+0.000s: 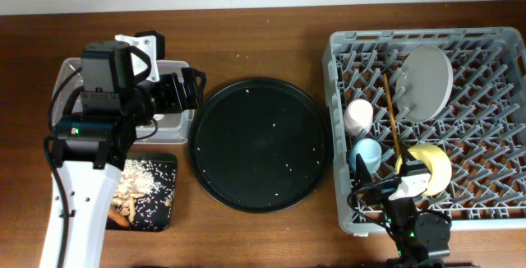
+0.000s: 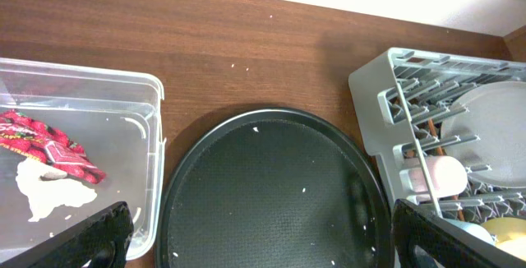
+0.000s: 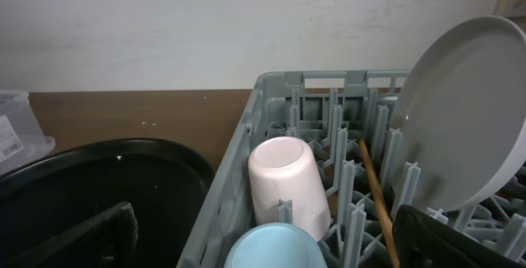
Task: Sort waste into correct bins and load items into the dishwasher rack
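Note:
The grey dishwasher rack [image 1: 493,169] holds a pale plate [image 1: 427,83] on edge, a pink cup [image 1: 359,116], a blue cup [image 1: 367,154], a yellow bowl [image 1: 436,169] and a wooden chopstick [image 1: 393,124]. My right gripper [image 1: 386,184] hangs open over the rack's near left corner, above the blue cup [image 3: 275,247] and pink cup [image 3: 288,182]. My left gripper [image 1: 196,91] is open and empty at the right end of the clear tub [image 2: 152,136]. Inside the tub lie a red wrapper [image 2: 49,145] and a white tissue [image 2: 49,190]. The small black tray [image 1: 168,165] holds pale scraps.
A large round black tray [image 1: 261,143], dotted with a few crumbs, lies between the tub and the rack. The left arm's body covers most of the tub from overhead. A pale wall runs along the table's far edge.

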`<action>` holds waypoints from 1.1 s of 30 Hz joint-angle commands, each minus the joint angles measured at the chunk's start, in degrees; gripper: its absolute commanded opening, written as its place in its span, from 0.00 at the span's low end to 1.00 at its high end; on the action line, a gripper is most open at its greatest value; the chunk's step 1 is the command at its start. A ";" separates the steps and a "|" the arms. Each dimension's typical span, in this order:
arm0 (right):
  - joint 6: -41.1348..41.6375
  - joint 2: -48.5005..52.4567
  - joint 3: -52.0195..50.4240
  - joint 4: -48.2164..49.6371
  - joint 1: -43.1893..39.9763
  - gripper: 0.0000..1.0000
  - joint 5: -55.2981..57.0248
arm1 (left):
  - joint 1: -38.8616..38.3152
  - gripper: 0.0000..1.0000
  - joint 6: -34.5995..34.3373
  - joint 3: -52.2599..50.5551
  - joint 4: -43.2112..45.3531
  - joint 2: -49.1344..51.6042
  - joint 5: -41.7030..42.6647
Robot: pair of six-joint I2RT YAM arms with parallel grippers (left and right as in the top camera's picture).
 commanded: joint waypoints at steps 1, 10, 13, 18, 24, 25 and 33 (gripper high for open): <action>-4.20 -0.57 -0.31 -0.44 -0.17 0.98 1.01 | 0.26 0.99 0.74 0.26 0.09 0.20 -0.37; -7.02 -0.57 -0.31 -0.24 -3.28 0.98 -0.04 | 0.26 0.99 0.74 0.26 0.09 0.20 -0.37; -7.02 -0.55 -0.31 -0.24 -3.26 0.98 -0.04 | 0.26 0.99 0.72 0.26 0.09 0.20 -0.37; -7.02 -0.55 -0.31 -0.24 -3.26 0.98 -0.04 | 0.26 1.00 0.74 0.26 0.09 0.20 -0.37; -7.02 -0.55 -0.31 -0.24 -3.26 0.98 -0.04 | 0.26 0.99 0.74 0.26 0.09 0.20 -0.37; -7.04 -0.55 -0.31 -0.24 -3.26 0.98 -0.04 | 0.26 0.99 0.72 0.26 0.09 0.20 -0.37; -7.02 -0.55 -0.31 -0.24 -3.26 0.98 -0.04 | 0.26 0.99 0.72 0.26 0.09 0.20 -0.37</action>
